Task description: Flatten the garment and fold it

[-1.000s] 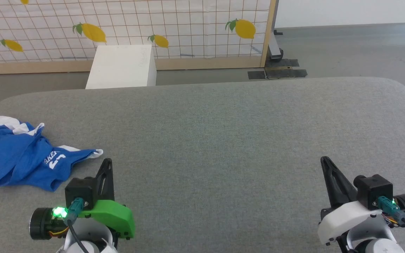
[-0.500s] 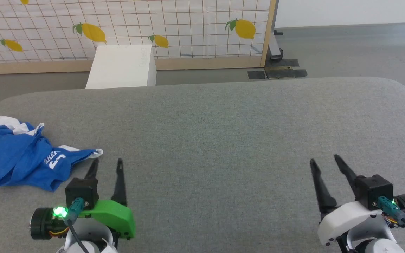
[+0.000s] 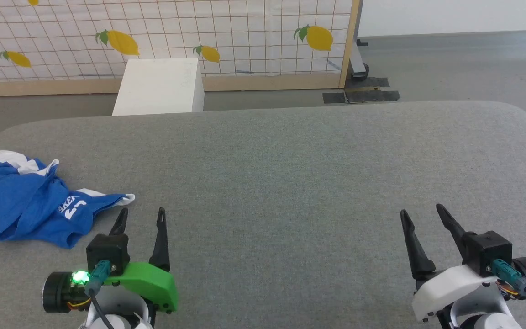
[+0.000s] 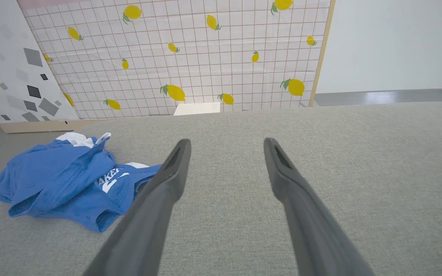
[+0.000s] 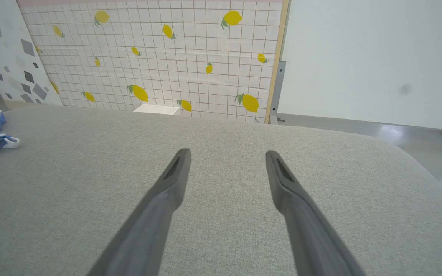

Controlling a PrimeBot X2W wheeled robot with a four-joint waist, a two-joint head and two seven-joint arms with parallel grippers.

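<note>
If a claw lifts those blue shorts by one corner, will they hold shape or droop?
Likely droop: the shorts lie crumpled in soft folds, so they look floppy. The cloth seems thin, probably light. Pushed, it may bunch on the textured grey surface.

A grey padded surface [image 3: 290, 183] is spread in front. Beyond its far edge a white box [image 3: 158, 87] is set on the grey floor [image 3: 450, 64], before a wood-framed, lemon-printed grid screen [image 3: 244, 32]. Black plates [image 3: 361, 96] are laid by its post. A speckled panel [image 4: 10, 76] is seen beside it.
</note>
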